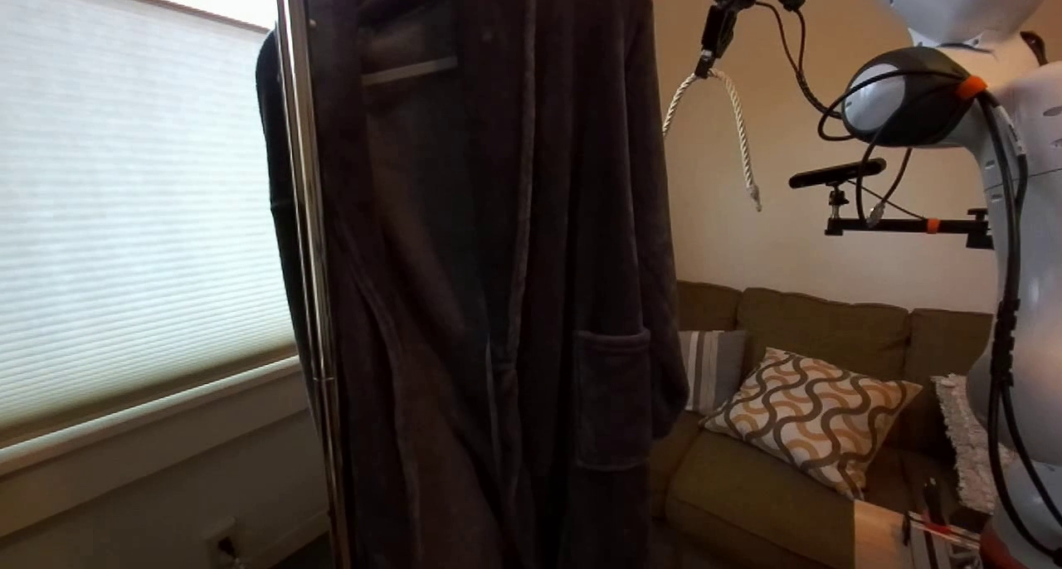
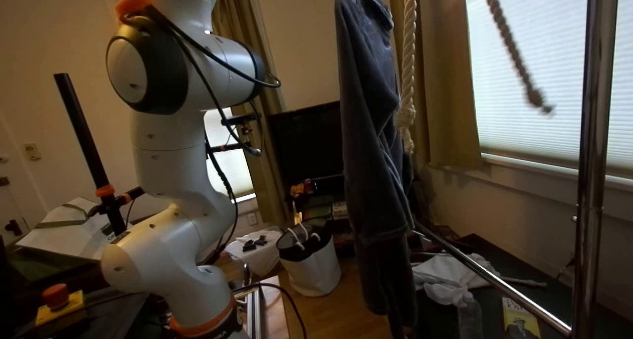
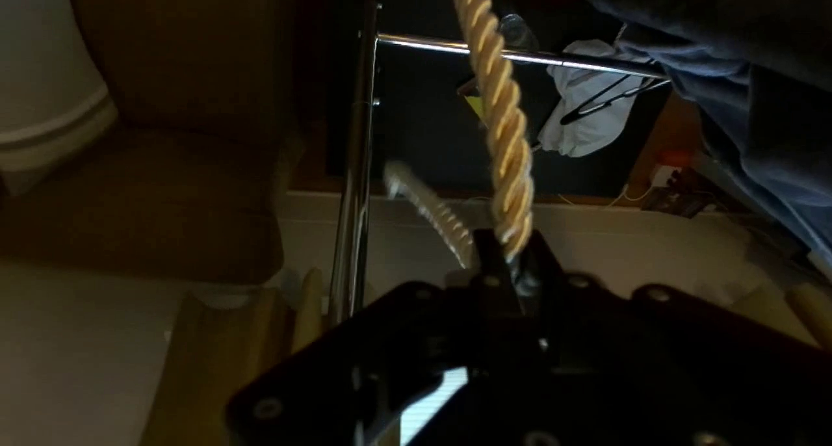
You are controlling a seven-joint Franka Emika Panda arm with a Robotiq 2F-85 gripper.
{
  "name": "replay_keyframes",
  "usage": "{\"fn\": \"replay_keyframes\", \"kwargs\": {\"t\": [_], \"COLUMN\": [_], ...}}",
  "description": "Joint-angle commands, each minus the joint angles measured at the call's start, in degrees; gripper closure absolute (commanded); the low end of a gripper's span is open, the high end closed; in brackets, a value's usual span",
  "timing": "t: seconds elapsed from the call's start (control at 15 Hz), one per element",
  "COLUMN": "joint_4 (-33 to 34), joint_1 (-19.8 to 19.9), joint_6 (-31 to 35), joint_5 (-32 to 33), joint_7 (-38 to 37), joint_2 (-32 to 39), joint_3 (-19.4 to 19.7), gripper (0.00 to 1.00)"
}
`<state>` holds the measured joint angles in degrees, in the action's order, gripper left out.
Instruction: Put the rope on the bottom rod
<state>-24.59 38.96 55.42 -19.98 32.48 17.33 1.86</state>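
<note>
A cream twisted rope (image 1: pixel 737 117) hangs folded over my gripper (image 1: pixel 705 65), with its two ends dangling. In an exterior view both lengths of the rope (image 2: pixel 408 57) hang down from above the top edge, and the gripper is out of view there. In the wrist view the gripper (image 3: pixel 510 254) is shut on the rope (image 3: pixel 500 118). The bottom rod is a low horizontal chrome bar (image 2: pixel 494 279) on the rack; it also shows in the wrist view (image 3: pixel 552 58), far below the gripper and partly behind the rope. The rope and rod are apart.
A dark bathrobe (image 1: pixel 465 262) hangs on the rack beside the rope; it shows in all views. The rack's upright chrome pole (image 2: pixel 593 131) stands at one side. White cloth (image 2: pixel 445 275) and a yellow book (image 2: pixel 520 319) lie under the rod. A couch (image 1: pixel 813 303) stands behind.
</note>
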Motion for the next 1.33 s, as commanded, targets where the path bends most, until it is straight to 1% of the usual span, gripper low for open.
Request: {"fn": "replay_keyframes", "kwargs": {"t": [0.0, 0.2, 0.33, 0.4, 0.47, 0.6, 0.73, 0.8, 0.93, 1.0, 1.13, 1.27], "joint_4": [0.0, -0.1, -0.7, -1.0, -0.6, -0.9, -0.9, -0.9, -0.9, -0.9, -0.9, -1.1], "joint_1": [-7.7, -13.7, -16.8, -17.2, -16.1, -17.7, -17.7, -17.6, -18.9, -18.6, -18.9, -17.9], "joint_6": [-1.6, -2.1, -2.8, -2.4, -1.0, -1.0, -1.0, -1.0, 2.3, 3.9, 6.1, 7.3], "joint_5": [6.8, 9.7, 10.6, 8.6, 8.8, 8.9, 8.9, 8.9, 10.3, 9.4, 10.5, 10.5], "joint_7": [-11.8, -18.7, -21.2, -21.8, -19.8, -20.8, -20.9, -20.9, -26.0, -30.1, -34.6, -38.7], "joint_2": [-1.1, 0.5, 1.6, 2.4, 1.6, 2.8, 3.2, 3.1, 3.4, 3.5, 4.1, 4.7], "joint_3": [1.2, 1.7, 1.2, 0.4, 1.0, 0.6, 0.6, 0.6, 1.5, 1.7, 2.5, 3.3], "gripper": [0.97, 0.97, 0.97, 0.97, 0.89, 0.89, 0.89, 0.97, 0.97, 0.97, 0.97, 0.97]}}
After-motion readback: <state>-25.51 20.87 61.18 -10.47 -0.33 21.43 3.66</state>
